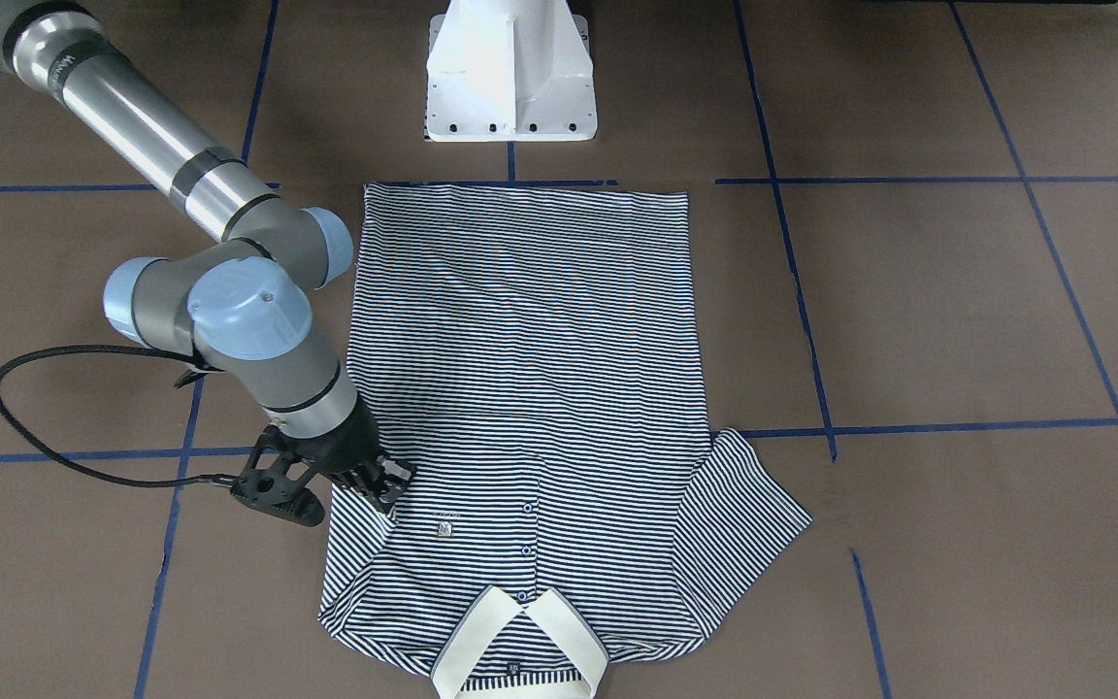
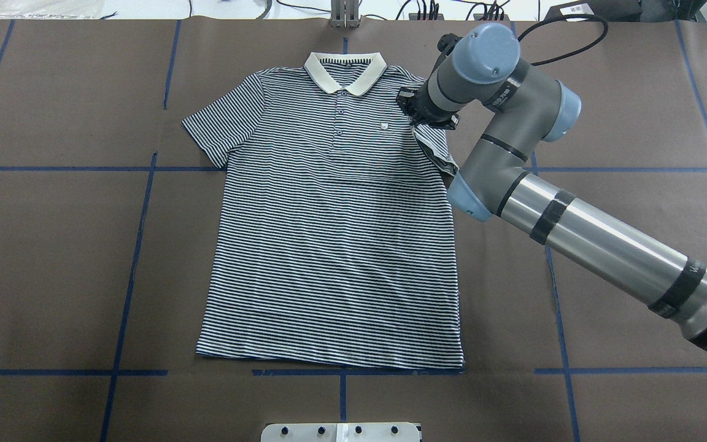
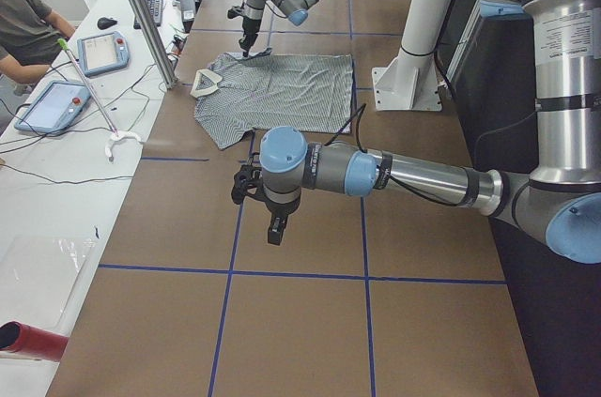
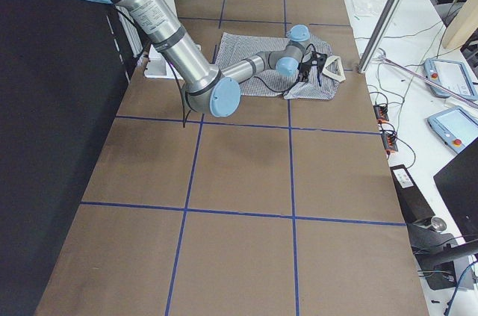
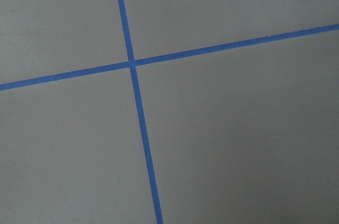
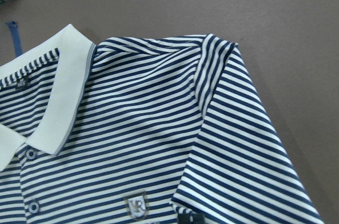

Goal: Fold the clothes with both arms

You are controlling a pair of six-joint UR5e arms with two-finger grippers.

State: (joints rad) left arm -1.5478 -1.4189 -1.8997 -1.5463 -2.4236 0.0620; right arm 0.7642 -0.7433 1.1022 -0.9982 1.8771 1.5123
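The striped polo shirt lies flat, front up, with its cream collar at the far side of the table. My right gripper is down at the shirt's shoulder, shut on the hem of a sleeve. That sleeve is folded inward toward the chest logo. From the front, the right gripper stands beside the logo. The other sleeve lies spread out flat. My left gripper hovers over bare table well away from the shirt. I cannot tell whether it is open or shut.
The white pedestal stands just behind the shirt's bottom hem. Blue tape lines cross the brown table under the left wrist camera. A person sits at a side bench with tablets and cables.
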